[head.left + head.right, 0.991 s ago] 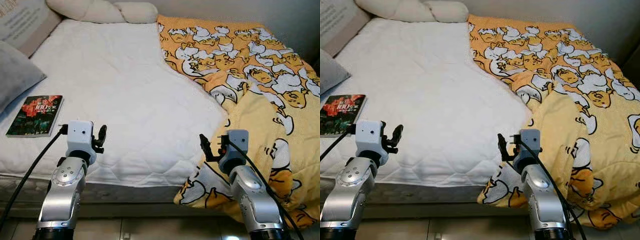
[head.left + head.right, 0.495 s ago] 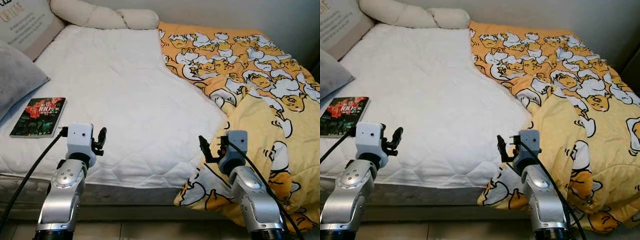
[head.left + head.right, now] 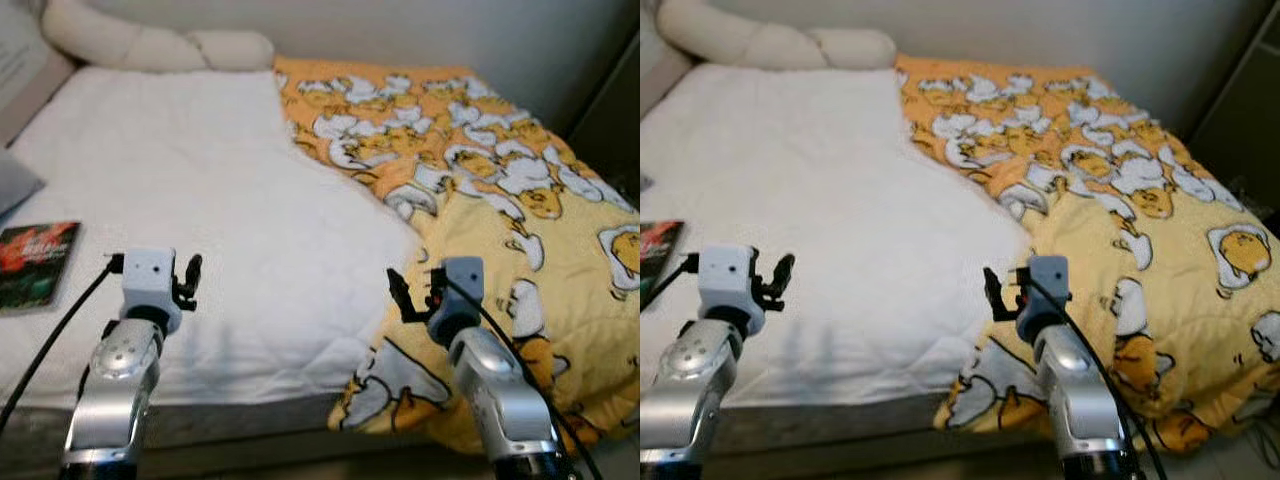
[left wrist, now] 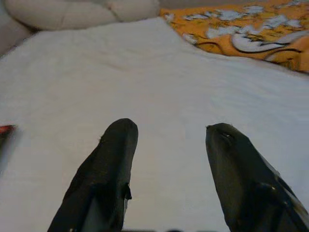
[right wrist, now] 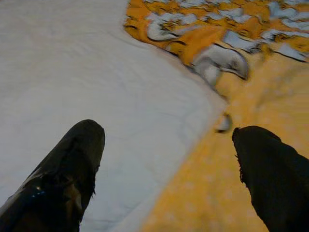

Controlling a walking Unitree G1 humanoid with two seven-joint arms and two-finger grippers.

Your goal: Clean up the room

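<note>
Camera view is swinging toward the robot's right: the yellow duck-print blanket (image 3: 500, 190) is now filling more of the frame, while the book (image 3: 30, 265) on the white mattress (image 3: 200, 200) is sliding to the left edge. Judged as a turn toward the rumpled blanket, which is hanging off the bed's right corner. Left gripper (image 4: 169, 133) and right gripper (image 5: 169, 137) are both hovering spread and empty, the right one straddling the blanket's edge, nothing touched yet.

Yellow cartoon-print blanket (image 3: 500, 190) rumpled over bed's right side; book (image 3: 30, 262) flat near left edge.
</note>
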